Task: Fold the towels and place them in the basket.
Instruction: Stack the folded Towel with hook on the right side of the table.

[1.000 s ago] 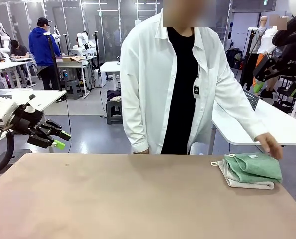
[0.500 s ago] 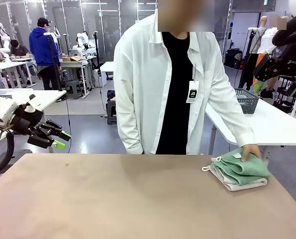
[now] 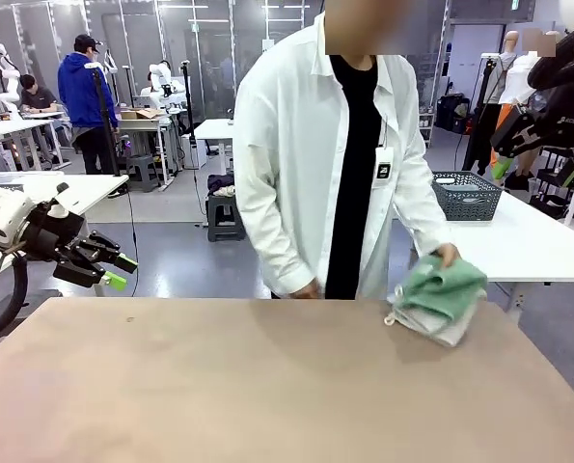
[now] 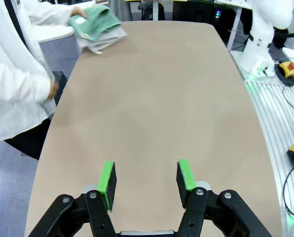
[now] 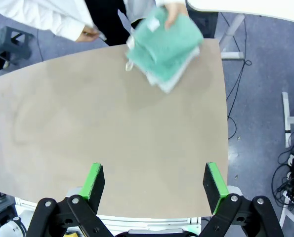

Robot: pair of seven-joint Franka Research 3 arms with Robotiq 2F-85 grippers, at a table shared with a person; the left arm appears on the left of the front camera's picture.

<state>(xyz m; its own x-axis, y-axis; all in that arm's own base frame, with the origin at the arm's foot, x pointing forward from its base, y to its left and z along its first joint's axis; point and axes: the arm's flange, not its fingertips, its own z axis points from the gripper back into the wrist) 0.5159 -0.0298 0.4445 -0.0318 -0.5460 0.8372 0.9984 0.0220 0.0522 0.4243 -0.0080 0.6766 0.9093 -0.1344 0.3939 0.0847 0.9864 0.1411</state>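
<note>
A person in a long white coat over a black top stands at the far side of a smooth, matte, tan desk (image 3: 267,386) with rounded corners. The person's hand (image 3: 448,256) grips a stack of two soft folded cloth towels: a mint green terry towel (image 3: 443,283) on top of an off-white towel (image 3: 439,320), whose little corner loop hangs at the stack's left end. The stack is tilted, with its far side raised at the far right of the desk; whether its lower edge touches the desk is hard to tell, and the off-white towel is mostly covered by the green one. In the right wrist view the same stack (image 5: 164,47) looks slightly blurred. The person's other hand (image 3: 308,288) hangs at the far edge of the desk, partly hidden by it. On a white table behind the person, to the right, sits a dark grey rectangular basket (image 3: 468,196) with perforated mesh sides, its left end cut off by the coat sleeve. The left gripper (image 4: 146,178), black with green pads, hovers off the desk's left side with its jaws partly spread, holding nothing. The right gripper (image 5: 154,181) hangs above the near right edge of the desk, its jaws spread wide and empty.
</note>
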